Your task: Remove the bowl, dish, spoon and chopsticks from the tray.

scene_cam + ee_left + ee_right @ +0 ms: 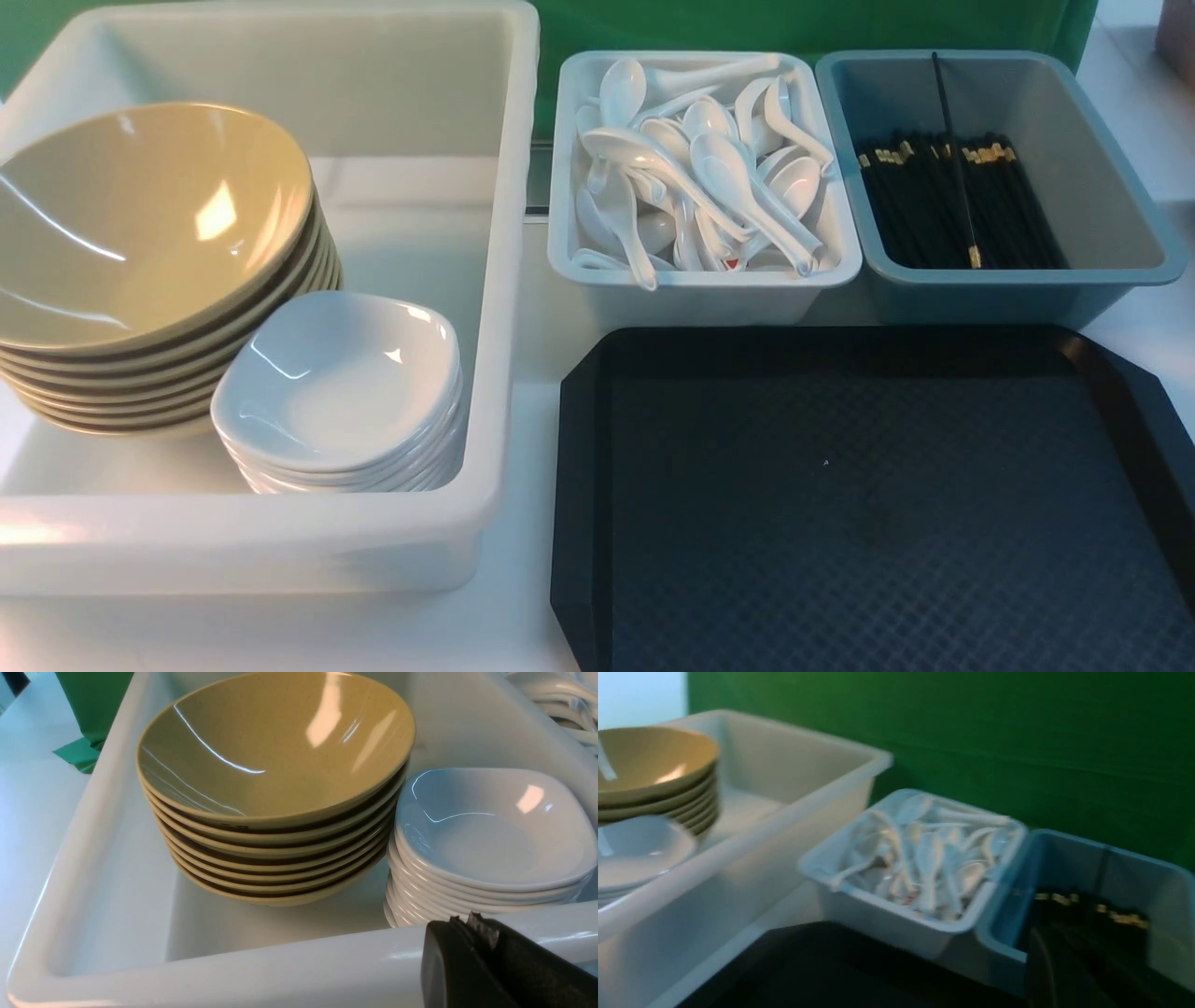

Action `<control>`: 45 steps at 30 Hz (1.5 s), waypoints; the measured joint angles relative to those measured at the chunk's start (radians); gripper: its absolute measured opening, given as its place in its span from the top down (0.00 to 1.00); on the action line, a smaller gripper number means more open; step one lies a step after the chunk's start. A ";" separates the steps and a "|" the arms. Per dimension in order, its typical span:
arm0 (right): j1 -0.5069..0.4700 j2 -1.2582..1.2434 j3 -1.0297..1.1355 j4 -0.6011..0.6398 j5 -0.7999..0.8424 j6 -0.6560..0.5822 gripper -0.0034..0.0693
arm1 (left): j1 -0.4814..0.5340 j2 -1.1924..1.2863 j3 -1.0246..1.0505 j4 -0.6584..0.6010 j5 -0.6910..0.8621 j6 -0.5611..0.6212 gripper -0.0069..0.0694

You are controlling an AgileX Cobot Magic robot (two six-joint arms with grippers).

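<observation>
"How do the jaws stand?"

"The left gripper [469,921] has its jaws pressed together, by the near rim of the white tub [280,963]. The right gripper [1057,933] is blurred, but its jaws are together too."

"And around them?"

"The dishes [495,826] sit stacked inside the tub, close to the near wall and the right wall. The bowls [275,746] are stacked just beside them, on the left, the top one tilted. Bare tub floor shows behind the dishes, toward the far wall, and some in front of the bowls."

"Which bowl and dish are the task's?"

"Nobody can tell; they're alike."

"What about the spoons [738,177]?"

"Heaped in the white bin [700,299], a few handles reaching over its near rim. The chopsticks [943,205] lie in the grey-blue bin [1102,187] beside it, gold bands toward the far side. One leans across them, its thin end up at the far rim."

"And the tray [868,523]?"

"On the table [532,411], right of the tub, its far edge just in front of both bins. Its raised rim frames a wide stretch of textured floor, with a narrow strip of table between it and the tub."
</observation>
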 joint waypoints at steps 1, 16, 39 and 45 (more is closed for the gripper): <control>-0.058 -0.039 0.047 0.000 -0.037 0.001 0.91 | 0.000 0.000 0.000 0.000 0.000 0.000 0.92; -0.492 -0.350 0.475 0.000 0.002 0.137 0.91 | 0.000 0.000 0.000 0.000 0.002 -0.001 0.92; -0.458 -0.351 0.475 0.008 0.048 0.132 0.91 | 0.000 0.000 0.000 -0.001 0.004 -0.001 0.92; -0.458 -0.351 0.475 0.008 0.048 0.132 0.91 | 0.000 0.000 0.000 -0.001 0.004 -0.001 0.92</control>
